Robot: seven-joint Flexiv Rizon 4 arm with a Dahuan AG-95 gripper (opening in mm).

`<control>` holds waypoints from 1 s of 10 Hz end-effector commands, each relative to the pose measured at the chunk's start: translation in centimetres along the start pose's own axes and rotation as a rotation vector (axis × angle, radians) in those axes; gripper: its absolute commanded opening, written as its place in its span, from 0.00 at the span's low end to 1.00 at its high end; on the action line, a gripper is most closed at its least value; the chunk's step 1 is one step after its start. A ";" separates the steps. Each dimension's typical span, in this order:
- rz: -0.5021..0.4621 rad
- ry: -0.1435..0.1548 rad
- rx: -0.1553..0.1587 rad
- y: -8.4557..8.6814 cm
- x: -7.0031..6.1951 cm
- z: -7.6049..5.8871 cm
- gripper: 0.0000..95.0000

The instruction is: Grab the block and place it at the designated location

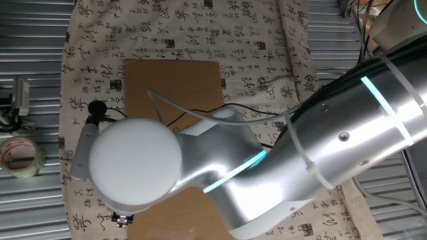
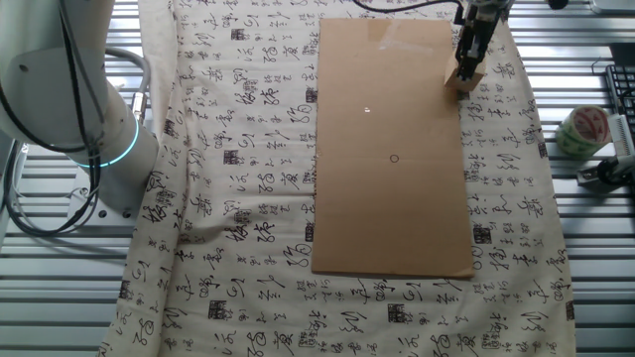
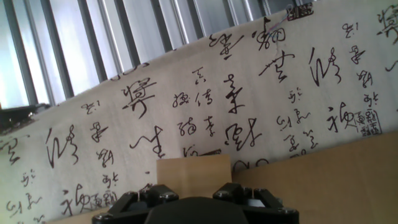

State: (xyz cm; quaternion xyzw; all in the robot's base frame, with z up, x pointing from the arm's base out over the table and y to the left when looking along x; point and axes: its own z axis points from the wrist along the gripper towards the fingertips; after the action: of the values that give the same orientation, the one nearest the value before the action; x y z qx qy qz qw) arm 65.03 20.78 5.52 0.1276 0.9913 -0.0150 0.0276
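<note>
Tan wooden cube, the block [image 2: 463, 79]: one, at the right edge of the brown cardboard sheet [image 2: 392, 198] near its far right corner in the other fixed view; in the hand view its pale face [image 3: 193, 169] rises just past the hand's dark body.
Hand [image 2: 472, 61]: one, two-fingered, lowered onto the block with its fingers reaching down to it; whether they press on it or stand apart I cannot tell.
Black pen-drawn ring, the designated location [image 2: 394, 159]: one, tiny, near the sheet's middle, well apart from the block.
Cardboard sheets: one, lying flat on the cloth.
White cloth printed with black calligraphy [image 2: 248, 149]: one, draped over the ribbed metal surface [image 2: 585, 228].
Clear tape roll [image 2: 580, 132]: one, on the surface beside the cloth.
</note>
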 end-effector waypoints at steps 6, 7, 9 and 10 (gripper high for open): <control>-0.006 0.000 -0.008 -0.4 0.2 0.3 0.00; -0.010 0.003 -0.013 -0.5 0.2 0.3 0.00; -0.020 0.025 -0.021 -0.7 0.5 -0.4 0.00; -0.018 0.026 -0.020 -0.7 0.6 -0.5 0.00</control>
State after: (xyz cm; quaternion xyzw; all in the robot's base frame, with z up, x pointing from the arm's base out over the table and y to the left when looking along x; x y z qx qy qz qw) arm 64.07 20.39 6.18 0.1190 0.9928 -0.0016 0.0127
